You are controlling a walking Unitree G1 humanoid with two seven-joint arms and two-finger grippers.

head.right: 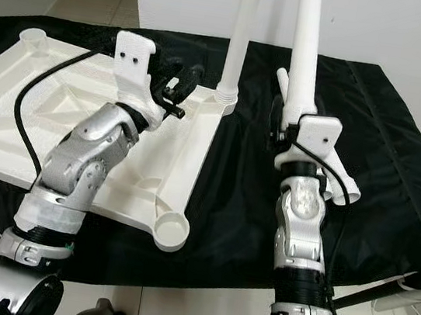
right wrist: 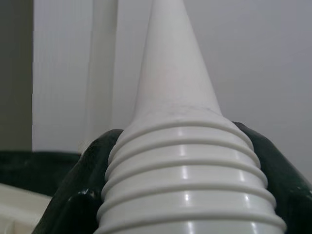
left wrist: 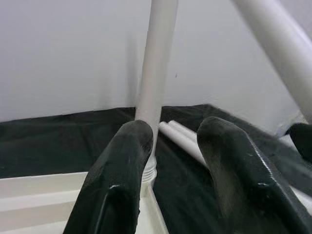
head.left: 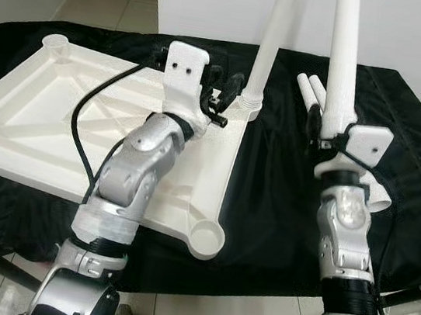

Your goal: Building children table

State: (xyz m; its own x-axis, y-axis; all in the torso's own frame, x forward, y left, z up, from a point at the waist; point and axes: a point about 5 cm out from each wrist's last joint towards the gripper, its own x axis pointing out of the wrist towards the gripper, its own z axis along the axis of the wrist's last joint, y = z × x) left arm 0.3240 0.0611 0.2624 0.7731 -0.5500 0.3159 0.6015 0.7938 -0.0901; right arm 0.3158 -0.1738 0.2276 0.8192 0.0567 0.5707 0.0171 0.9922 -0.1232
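White plastic tabletop (head.left: 36, 113) lies underside-up on black cloth (head.left: 265, 212); one leg (head.left: 271, 48) already stands in its far corner socket. Our right gripper (right wrist: 180, 195) pinches a second leg (head.left: 343, 59) at its threaded end, upright, beside that corner. Left gripper (left wrist: 170, 161) spread, empty, near the seated leg. We judge the legs light, stiff, slick; grip low, near the threads.
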